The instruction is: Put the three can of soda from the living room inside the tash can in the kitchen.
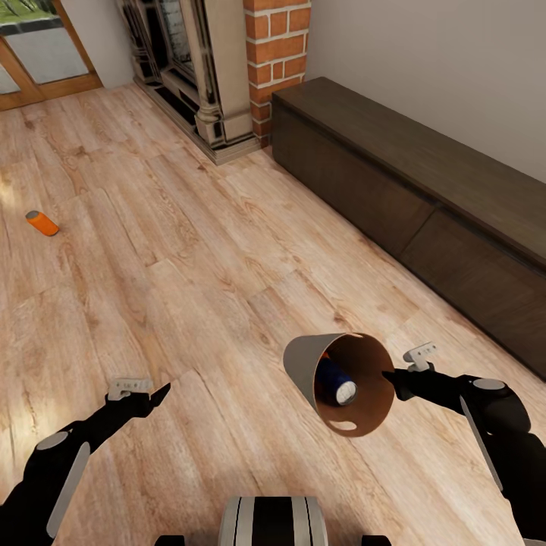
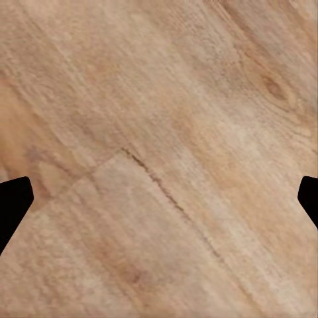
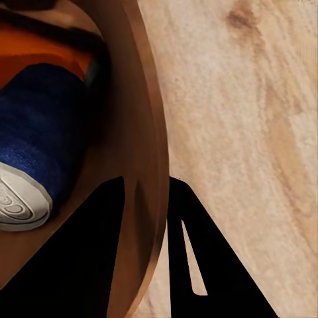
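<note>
At the lower left of the head view, the left gripper (image 1: 155, 393) hangs over bare floor (image 1: 189, 250); in its wrist view the two fingertips sit at opposite edges, spread wide with nothing between them. At the lower right, the right gripper (image 1: 388, 377) pinches the rim of the trash can (image 1: 353, 383), one finger inside the wall and one outside, as the right wrist view shows.

The bin is carried tipped over, its mouth turned toward the camera and slightly downward, its long axis running from the narrow grey-looking base at centre frame toward the lower right. Inside lie a blue soda can (image 1: 336, 382), silver end pointing out through the mouth, and an orange one (image 3: 46, 56) behind it, though little of that one shows.

The risk, as I judge it, is spillage: with the mouth this low, a jolt or further tilt could let the blue can slide out. The single-edge pinch could also let the bin swing or slip.

Farther off, at the left edge of the frame, the third soda can (image 1: 42, 223), orange, lies on its side, its axis running upper left to lower right. Beyond are the dark low cabinet (image 1: 425, 174) and brick fireplace (image 1: 277, 53).
</note>
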You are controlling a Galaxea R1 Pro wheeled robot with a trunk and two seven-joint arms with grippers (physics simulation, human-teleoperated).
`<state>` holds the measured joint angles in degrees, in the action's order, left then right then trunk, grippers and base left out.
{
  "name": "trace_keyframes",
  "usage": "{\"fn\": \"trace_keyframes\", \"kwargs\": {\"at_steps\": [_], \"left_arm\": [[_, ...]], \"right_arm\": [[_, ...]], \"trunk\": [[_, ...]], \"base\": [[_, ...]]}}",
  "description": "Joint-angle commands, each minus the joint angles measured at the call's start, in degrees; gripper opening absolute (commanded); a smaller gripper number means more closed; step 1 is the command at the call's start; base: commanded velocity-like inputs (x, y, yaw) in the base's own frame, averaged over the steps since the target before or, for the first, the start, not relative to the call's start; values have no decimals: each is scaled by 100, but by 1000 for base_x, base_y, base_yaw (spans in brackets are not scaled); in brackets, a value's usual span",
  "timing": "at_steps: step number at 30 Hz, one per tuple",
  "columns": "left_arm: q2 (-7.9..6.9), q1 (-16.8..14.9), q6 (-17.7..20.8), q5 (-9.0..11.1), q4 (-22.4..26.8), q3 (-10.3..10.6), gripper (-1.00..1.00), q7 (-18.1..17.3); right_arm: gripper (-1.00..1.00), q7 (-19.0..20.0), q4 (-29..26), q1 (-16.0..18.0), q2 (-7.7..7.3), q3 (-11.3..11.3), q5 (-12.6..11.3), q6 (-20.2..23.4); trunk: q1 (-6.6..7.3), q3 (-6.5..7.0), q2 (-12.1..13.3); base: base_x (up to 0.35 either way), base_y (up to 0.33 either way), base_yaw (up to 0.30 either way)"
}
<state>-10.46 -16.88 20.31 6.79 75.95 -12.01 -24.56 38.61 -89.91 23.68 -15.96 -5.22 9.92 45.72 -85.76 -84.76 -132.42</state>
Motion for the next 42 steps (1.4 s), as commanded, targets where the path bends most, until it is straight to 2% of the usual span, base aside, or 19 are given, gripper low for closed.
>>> {"fn": "trace_keyframes", "kwargs": {"at_steps": [1,6,16,20,28,37,42], "left_arm": [[0,4,-10,6,-1,-1,100,-2],[0,20,-143,16,-1,-5,100,-5],[0,272,-565,56,16,-11,100,-31],[0,288,-699,57,10,-18,100,-38],[7,298,-799,37,0,-20,100,-39],[9,300,-810,33,-1,-17,100,-33],[9,306,-808,43,3,-18,100,-30]], "right_arm": [[-100,16,-2,-4,1,4,-132,36],[-100,0,-1,-11,2,-2,-131,27],[-100,-11,0,-11,-3,-49,-136,25],[-100,-12,0,-11,6,-159,-155,-13],[-100,-3,0,-22,52,-209,-173,-242],[-100,1,0,-80,117,-209,-178,-299],[-100,-15,0,-82,204,-209,-172,-602]], "trunk": [[0,0,0],[0,0,0],[0,0,0],[0,1,0],[0,43,0],[0,121,0],[0,166,0]], "base": [[0,0,0],[0,0,0],[0,0,0],[0,0,0],[0,0,0],[0,0,0],[0,0,0]]}}
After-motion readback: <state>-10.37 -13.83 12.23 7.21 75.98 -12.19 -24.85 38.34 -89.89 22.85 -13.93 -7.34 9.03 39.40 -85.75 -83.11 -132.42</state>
